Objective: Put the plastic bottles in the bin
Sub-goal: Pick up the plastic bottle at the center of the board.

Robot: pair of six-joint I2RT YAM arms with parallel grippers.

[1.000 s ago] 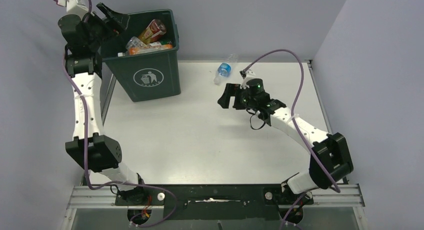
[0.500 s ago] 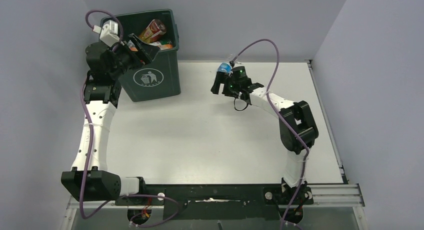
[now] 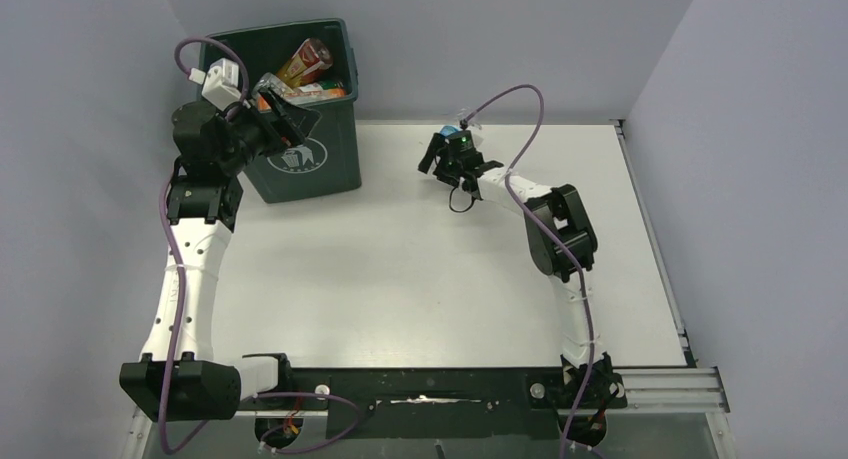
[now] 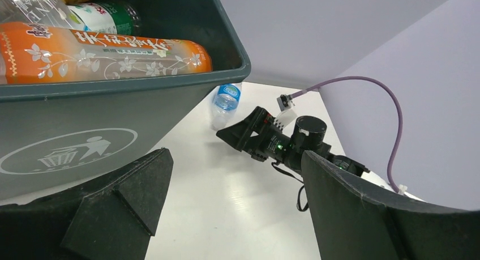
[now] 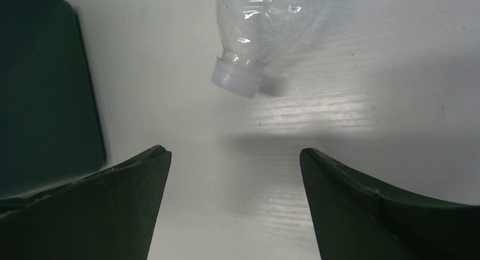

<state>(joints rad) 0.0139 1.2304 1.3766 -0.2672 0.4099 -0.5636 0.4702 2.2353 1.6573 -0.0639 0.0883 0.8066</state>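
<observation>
Left pincer is seen wide, empty, at front of bin. Right pincer is spread wide above counter; bottle is laid just ahead, ungripped.

My gripper hangs over the table, fingers spread wide with nothing between them. Just ahead a clear bottle lies on its side, its white cap pointing back toward me. The dark bin fills my left edge, apart from the bottle.
</observation>
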